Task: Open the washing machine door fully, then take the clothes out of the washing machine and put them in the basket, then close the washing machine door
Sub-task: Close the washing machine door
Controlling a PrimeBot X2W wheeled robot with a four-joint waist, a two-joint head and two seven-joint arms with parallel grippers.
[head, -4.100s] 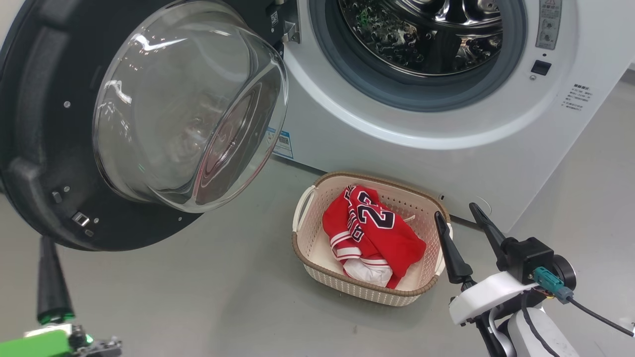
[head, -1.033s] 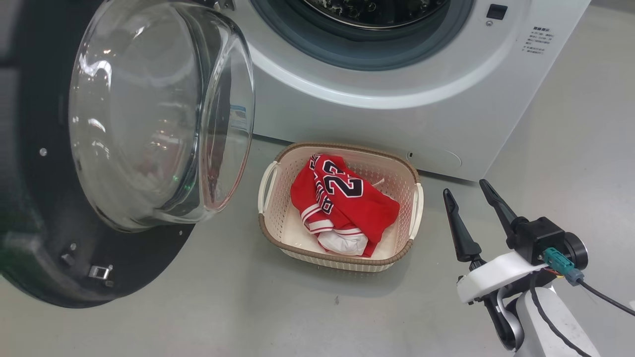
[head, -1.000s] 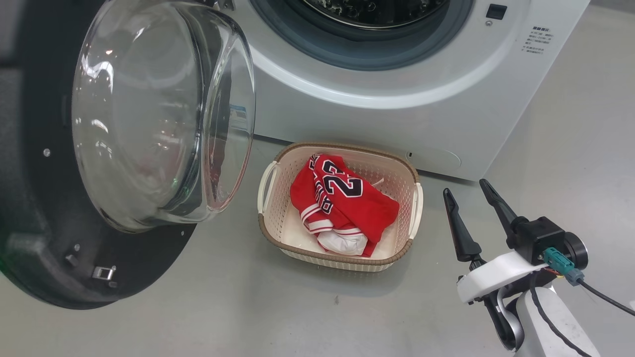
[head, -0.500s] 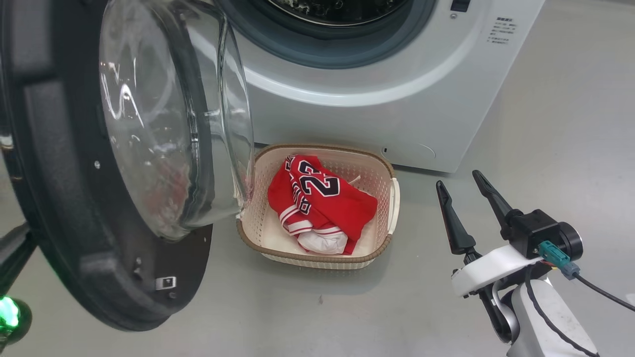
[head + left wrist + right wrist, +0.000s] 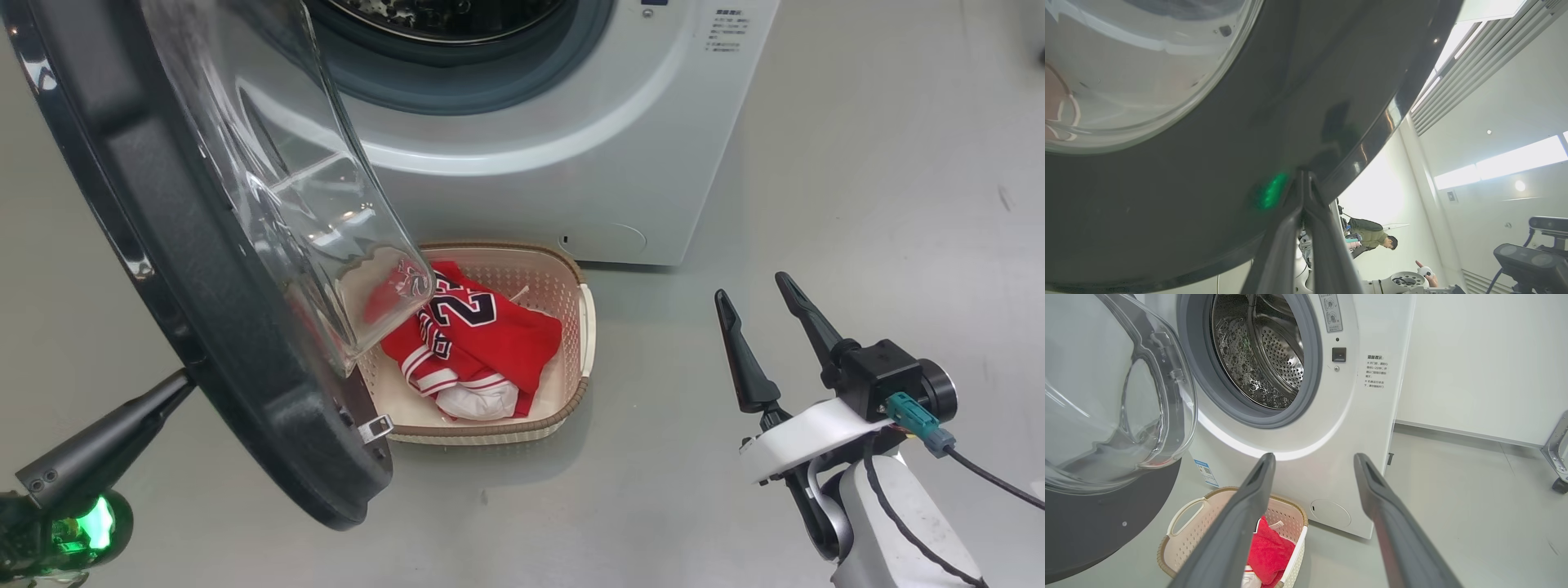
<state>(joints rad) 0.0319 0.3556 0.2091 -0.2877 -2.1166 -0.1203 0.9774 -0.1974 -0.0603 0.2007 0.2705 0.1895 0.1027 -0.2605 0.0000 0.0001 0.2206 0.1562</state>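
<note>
Black-rimmed, the washing machine door (image 5: 214, 327) stands ajar at the left, its outer face against the left pincer (image 5: 184, 379), whose tips are pressed together. The right pincer (image 5: 751, 287), fingers apart and empty, hangs right of the basket (image 5: 584, 327) holding the red clothes (image 5: 482, 335). The left wrist view gives that contact close up; the right wrist view, the steel drum (image 5: 1265, 355).
</note>
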